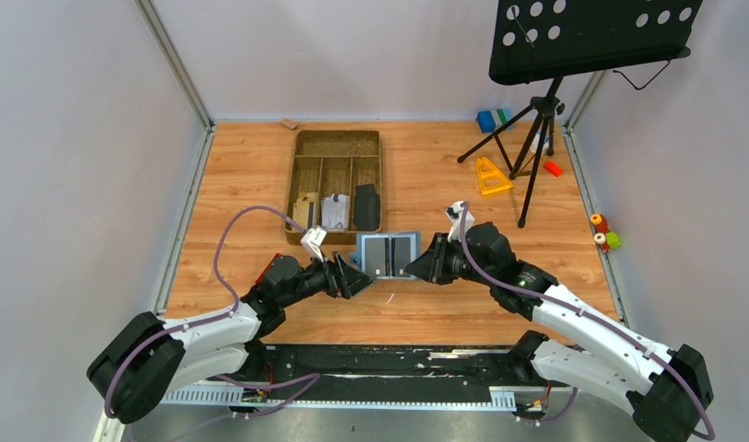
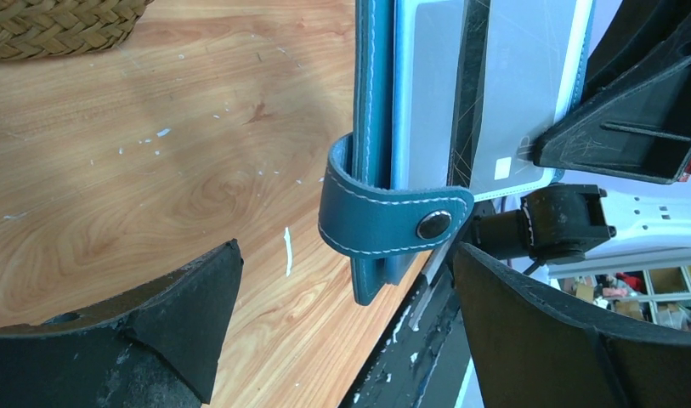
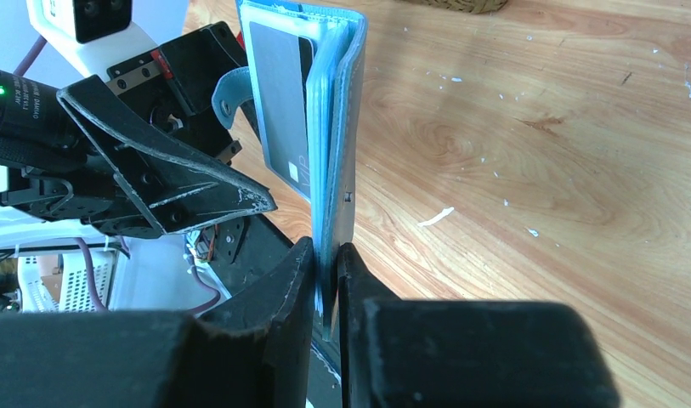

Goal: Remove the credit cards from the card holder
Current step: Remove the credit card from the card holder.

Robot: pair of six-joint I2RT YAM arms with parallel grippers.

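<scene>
Nearest to us, the right end effector [image 3: 327, 285] is almost closed, its two fingers pinching one edge of the card holder [image 3: 346, 127] so that the leather runs straight out ahead of its tips. The left end effector [image 2: 350, 340] gapes as wide as it goes and grips nothing. The holder's closure strap [image 2: 384, 223] with its snap stud [image 2: 433, 225] sits just ahead of it, in line with the gap between its fingers.

We judge the step in hand to be a handover of the holder from right to left: the holder is open and braced from one side, and no card has left its pocket yet. The next move calls for the left end effector to close on the holder itself, at its strap side. It then has to hold firm while the right one lets go.

The left wrist view gives us the strap and stud. The right wrist view alone shows the pinch itself and the stacked pockets edge-on. Only the top view shows the holder open between the two end effectors, with grey credit cards [image 1: 375, 253] in both halves. Beyond them stands a brown divided tray [image 1: 336, 136].
</scene>
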